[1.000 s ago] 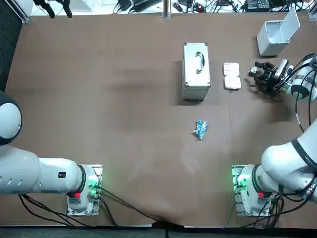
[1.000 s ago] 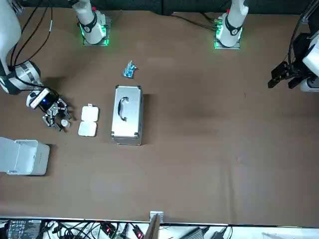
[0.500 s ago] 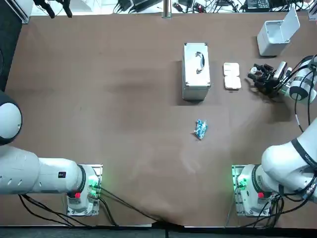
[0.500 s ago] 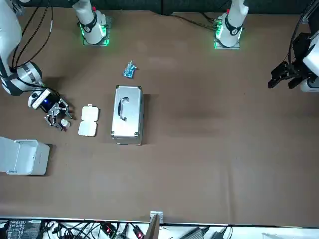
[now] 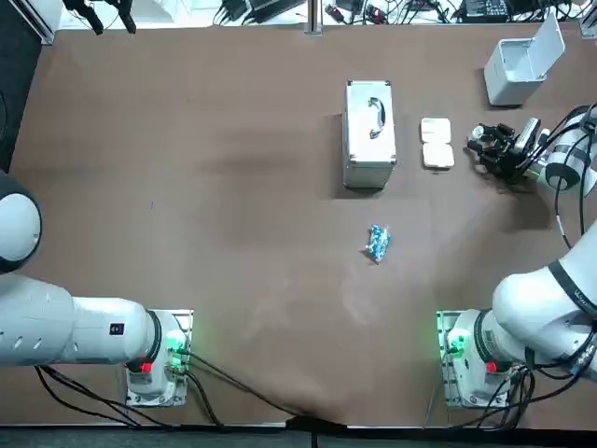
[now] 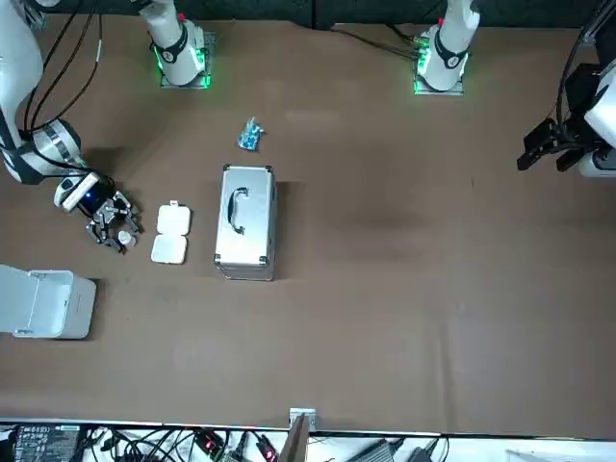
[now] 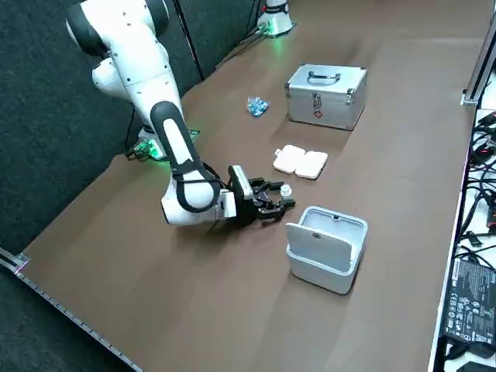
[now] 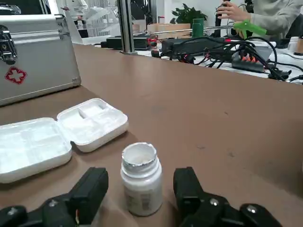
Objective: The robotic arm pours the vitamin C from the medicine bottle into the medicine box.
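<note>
Hovering low over the tabletop [image 5: 233, 187], my right arm [image 7: 180, 147] has its jaws spread wide, one on either side of the bottle [image 8: 139, 177], gripping nothing. The bottle stands upright, uncapped as far as I can tell, just beside the open pill box [image 8: 57, 135] and near the metal case [image 8: 35, 54]. It looks like light, hard, smooth plastic that tips easily, so I'd close gently on the middle of the body, below the neck.

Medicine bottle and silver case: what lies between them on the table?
The open white medicine box lies between the silver case and the medicine bottle, clearest in the top view. The right gripper stands open around the bottle.
</note>
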